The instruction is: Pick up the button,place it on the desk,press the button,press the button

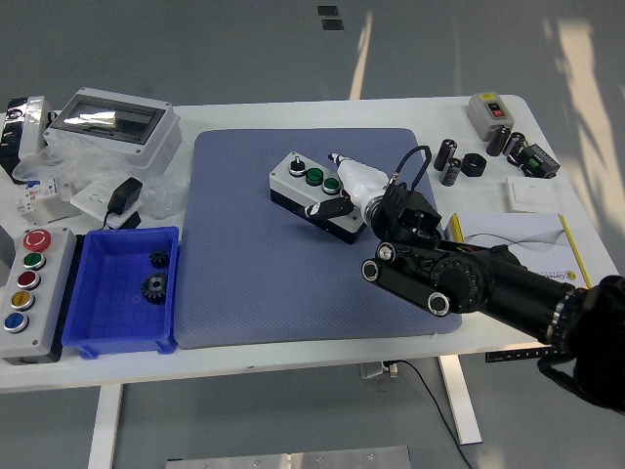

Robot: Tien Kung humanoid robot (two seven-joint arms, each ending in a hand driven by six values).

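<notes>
Gripping the right end of the button box (311,191), the right hand (359,195) has its white fingers closed around it, one dark finger against the near side. The box sits on the blue mat (244,283) toward its far middle, and seems tilted, its right end perhaps lifted; I cannot tell if it is clear of the mat. It looks like a rigid plastic housing with a pale lid, a dark base and green push buttons (322,180) on top: probably light, stiff and somewhat smooth, so a hold across the two long side walls seems safest, keeping fingers off the buttons. No writing on it can be read. A larger button station (27,290) with coloured buttons lies at the near left, beside a blue bin (98,342); its markings are too small to read.
</notes>
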